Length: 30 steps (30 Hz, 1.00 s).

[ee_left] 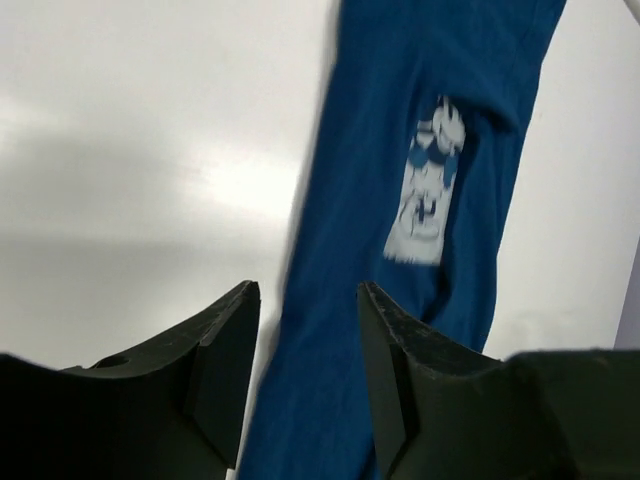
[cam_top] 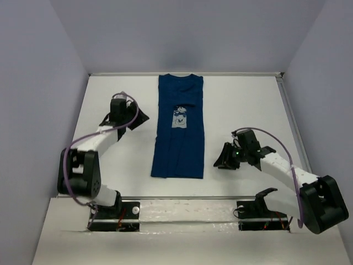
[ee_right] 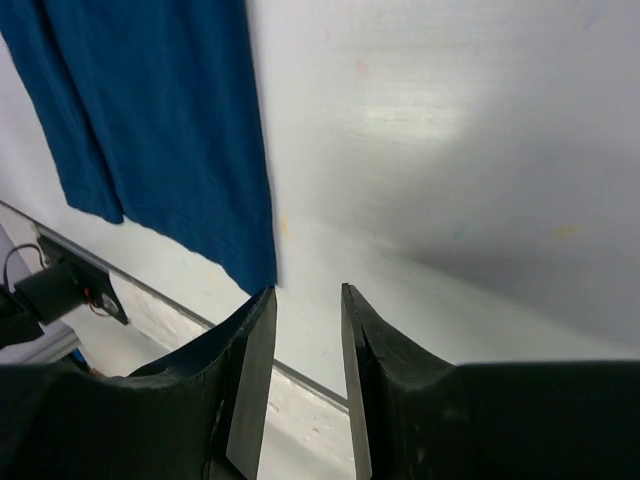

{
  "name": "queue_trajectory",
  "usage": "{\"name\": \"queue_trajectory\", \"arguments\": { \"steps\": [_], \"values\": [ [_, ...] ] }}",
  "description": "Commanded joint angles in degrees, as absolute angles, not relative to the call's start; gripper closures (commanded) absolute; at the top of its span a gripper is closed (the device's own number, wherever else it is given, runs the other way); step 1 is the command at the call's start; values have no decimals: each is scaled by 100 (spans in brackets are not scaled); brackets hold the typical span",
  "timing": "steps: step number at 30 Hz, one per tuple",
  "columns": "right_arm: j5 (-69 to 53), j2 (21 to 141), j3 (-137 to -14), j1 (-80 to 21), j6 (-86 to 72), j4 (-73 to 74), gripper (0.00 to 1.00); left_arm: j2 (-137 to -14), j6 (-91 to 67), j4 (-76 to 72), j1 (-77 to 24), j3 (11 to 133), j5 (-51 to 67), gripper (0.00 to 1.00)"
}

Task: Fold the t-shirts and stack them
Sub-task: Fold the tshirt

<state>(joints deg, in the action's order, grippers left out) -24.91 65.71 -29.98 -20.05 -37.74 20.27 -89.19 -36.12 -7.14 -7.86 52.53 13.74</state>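
One dark navy t-shirt (cam_top: 179, 143) lies flat in the middle of the table, folded lengthwise into a long narrow strip, collar at the far end. Its pale cartoon print (cam_top: 179, 118) faces up. My left gripper (cam_top: 140, 117) hovers just left of the shirt's upper half. In the left wrist view its jaws (ee_left: 305, 290) stand apart, empty, above the t-shirt (ee_left: 400, 120) and its print (ee_left: 425, 190). My right gripper (cam_top: 223, 157) is off the shirt's right side near the hem. Its jaws (ee_right: 308, 290) are apart with only bare table between them, and the t-shirt (ee_right: 160, 120) lies to their left.
The white table (cam_top: 248, 110) is walled at the back and both sides. A raised rim (cam_top: 182, 197) runs along its near edge, with both arm bases (cam_top: 110, 218) behind it. A black mount with wires (ee_right: 60, 290) sits past that edge.
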Motion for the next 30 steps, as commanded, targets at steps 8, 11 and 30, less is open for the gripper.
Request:
{"name": "queue_trajectory", "arguments": {
  "steps": [8,11,30],
  "values": [
    [-2329,6679,-2277,-3278,-5633,335,41,-5783,-4236,1994,-1159,2654,1749,51],
    [-2338,6759,-2022,-3392,-5879,-182,42,-5757,-4359,2057,-1520,2637,1582,51],
    [-2197,7541,-2171,-3604,-6302,-273,61,-6468,-4447,1538,-2241,2294,2171,68]
  ]
}}
